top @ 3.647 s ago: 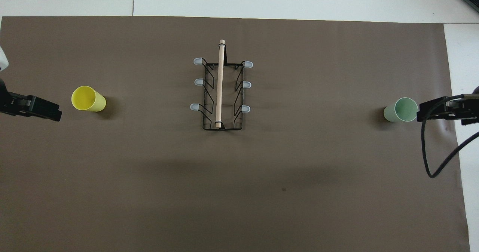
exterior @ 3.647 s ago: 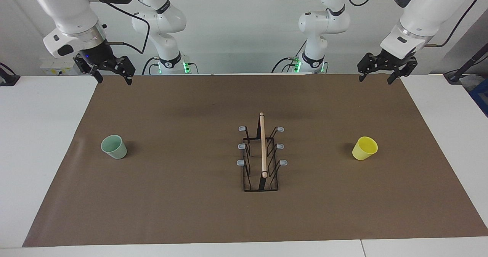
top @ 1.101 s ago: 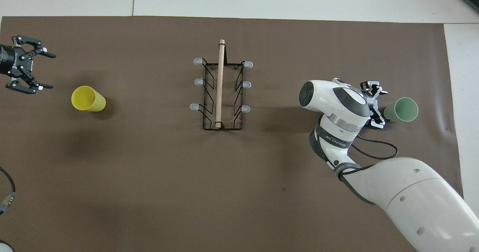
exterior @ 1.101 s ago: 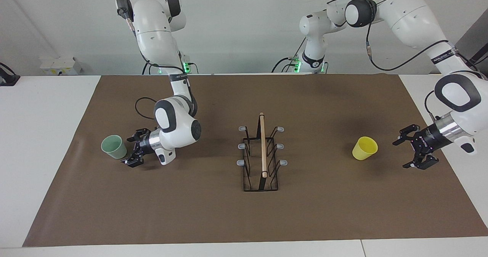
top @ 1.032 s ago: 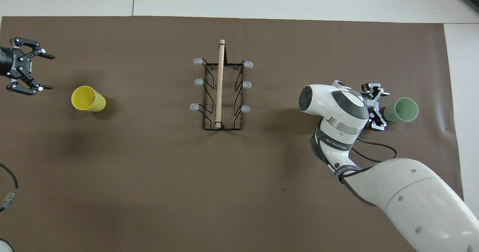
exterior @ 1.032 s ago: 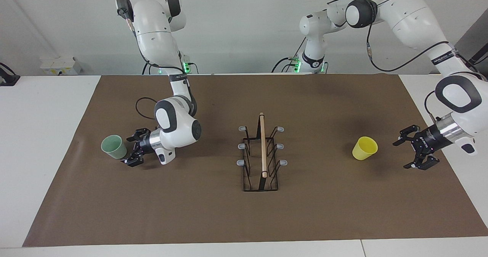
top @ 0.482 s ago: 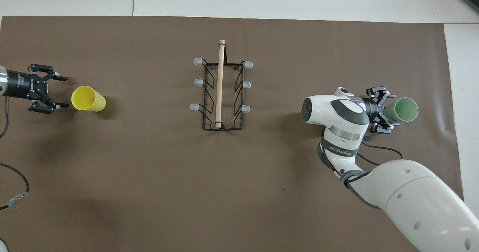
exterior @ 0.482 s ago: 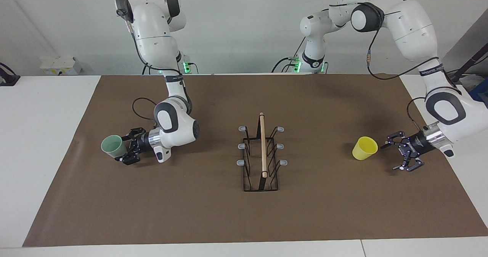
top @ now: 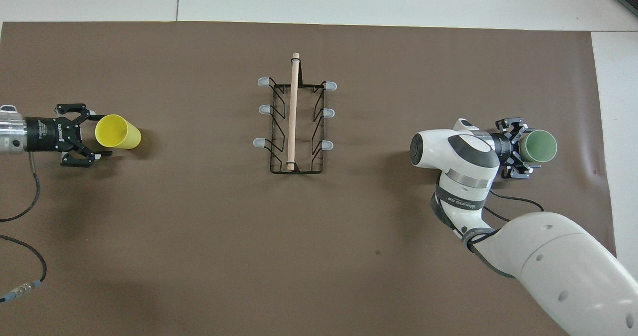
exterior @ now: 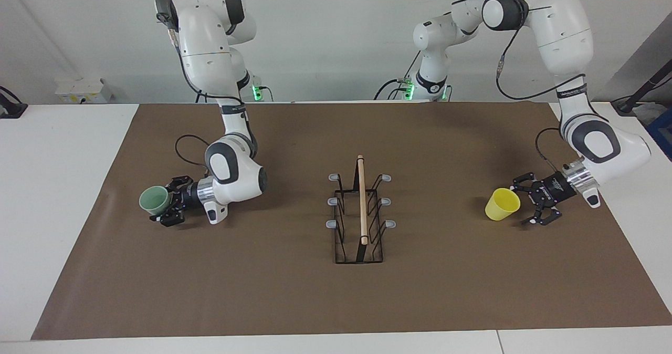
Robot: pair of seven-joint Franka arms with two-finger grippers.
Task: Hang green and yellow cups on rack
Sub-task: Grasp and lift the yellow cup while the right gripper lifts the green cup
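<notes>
At the right arm's end of the table, the green cup [exterior: 155, 200] is stood upright on the brown mat [exterior: 273, 301], and the right gripper [exterior: 167, 208] is brought in low and sideways with its jaws spread around the cup's lower wall, nothing clenched yet; whether the fingers already touch it cannot be told. A push rather than a pinch is the likely failure here: the light tumbler could be tipped or slid toward the mat's edge if one finger lands first, and the tapered wall could be squeezed out of a low grip. In the middle of the mat the rack [exterior: 360, 220] is stood with its wooden rod [exterior: 361, 199] along the top and grey-tipped prongs [exterior: 333, 201] on both sides, all bare, well apart from both cups; the rod could be struck by a wrist during hanging. At the left arm's end the yellow cup [exterior: 502, 204] is stood upright, and the left gripper [exterior: 530, 205] is held just beside it with jaws released, not yet around it; the same knock-over risk is judged. Nothing is seen in the way between cups and rack; the right arm's cable [top: 513, 202] is trailed on the mat near its wrist.
</notes>
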